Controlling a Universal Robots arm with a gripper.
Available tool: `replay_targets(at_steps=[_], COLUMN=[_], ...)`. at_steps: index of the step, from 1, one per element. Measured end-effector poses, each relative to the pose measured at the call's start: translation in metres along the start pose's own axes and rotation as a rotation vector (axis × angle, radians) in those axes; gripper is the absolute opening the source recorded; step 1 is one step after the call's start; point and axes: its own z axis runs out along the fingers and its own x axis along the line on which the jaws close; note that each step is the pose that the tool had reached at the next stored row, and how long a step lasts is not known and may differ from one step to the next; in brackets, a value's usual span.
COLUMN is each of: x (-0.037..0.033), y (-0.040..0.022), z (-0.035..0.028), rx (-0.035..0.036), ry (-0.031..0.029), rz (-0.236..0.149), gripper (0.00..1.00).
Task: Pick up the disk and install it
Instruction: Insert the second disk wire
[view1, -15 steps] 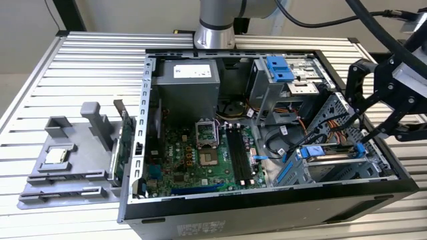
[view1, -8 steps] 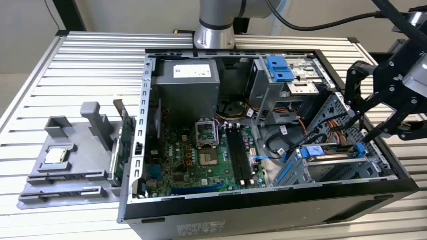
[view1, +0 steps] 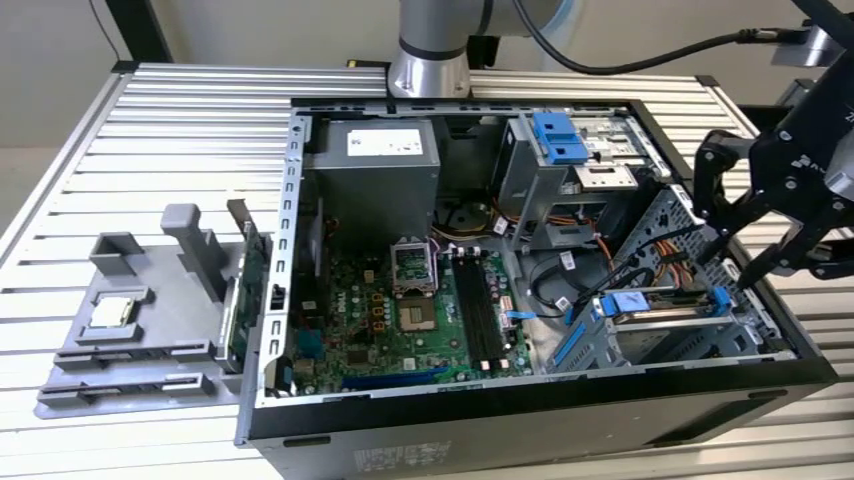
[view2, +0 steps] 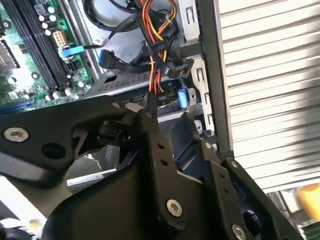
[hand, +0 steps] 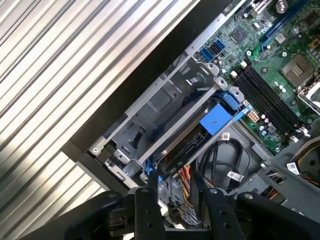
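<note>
While within the drive cage (view1: 671, 346), disk (view1: 659, 307); splayed gripper (view1: 731, 256) just beside

You've got the disk (view1: 661, 308) sitting in the drive cage (view1: 641, 345) inside the PC case (view1: 534, 420), motherboard (view1: 400, 310) to the exterior view's left of it, holder tray (view1: 120, 375) outside, further left.
</note>
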Motion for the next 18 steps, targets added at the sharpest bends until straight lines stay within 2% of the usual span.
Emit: replay_targets(at_steps=[2,3,5,9,11,12,14,15,16,18], x=[0.0000,0.0000,0.0000,-0.0001,-0.0003,-0.0009,-0.0029,-0.0042,-0.0052,-0.0070], y=[0.0000,0.0000,0.0000,0.0002,0.0002,-0.0004,-0.0026,-0.0038,-0.0043,-0.0028], z=[0.0003,0.0006,0.0018,0.0044,0.0054,0.0060,0.0064,0.0066,0.0071,0.0083], rx=[0.0056,0.0076,0.0096,0.0122,0.0147,0.0190,0.0325,0.0357,0.0368,0.0349], ry=[0.0107,0.0140,0.0156,0.0141,0.0177,0.0258,0.0539,0.0643,0.0718,0.0822], rz=[-0.028,-0.044,-0.079,-0.153,-0.184,-0.192,-0.196,-0.197,-0.197,-0.195], gripper=[1.00,1.00,1.00,1.00,1.00,1.00,1.00,1.00,1.00,1.00])
